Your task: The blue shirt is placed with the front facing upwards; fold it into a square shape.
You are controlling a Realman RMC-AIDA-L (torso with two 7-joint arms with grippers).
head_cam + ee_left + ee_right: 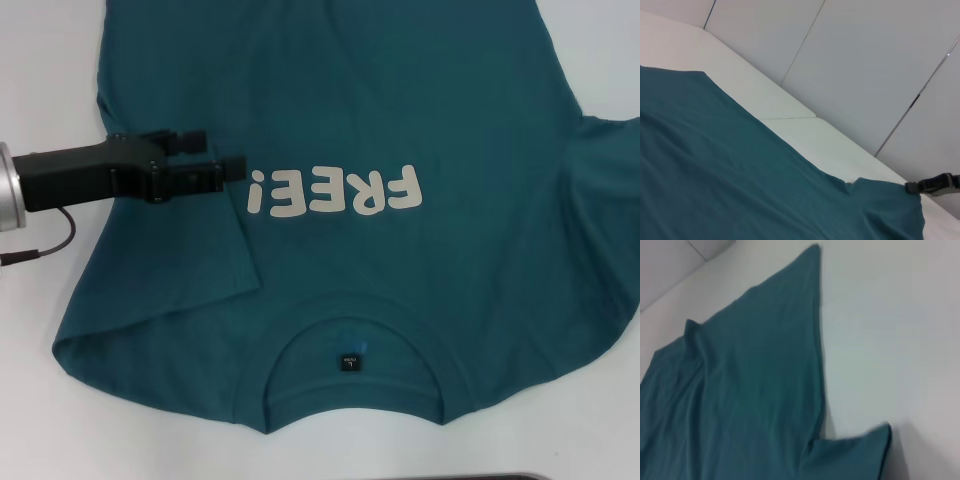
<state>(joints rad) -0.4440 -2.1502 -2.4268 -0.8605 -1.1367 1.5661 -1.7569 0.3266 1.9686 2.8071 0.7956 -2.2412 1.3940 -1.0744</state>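
A: From the head view, where is the blue shirt (400, 120)?

B: Spread front-up on the white table (40, 60), collar (350, 335) at the near edge, the off-white "FREE!" lettering (335, 192) reading upside down. The left sleeve (160, 290) lies folded in over the chest.

A: And the left gripper (225, 155)?

B: It reaches in from the left above that sleeve, tips just beside the lettering. Its two fingers (232, 166) stand a little apart with nothing between them.

A: The left wrist view?

B: Teal cloth (740, 175) across the table, wall panels (865, 60) beyond, and a dark gripper (935, 185) at the shirt's far corner; whether it grips, I cannot tell.

A: Right wrist view?

B: Only the shirt's edge (750, 380) and a sleeve tip (860, 455) lifted off the table (890, 340).
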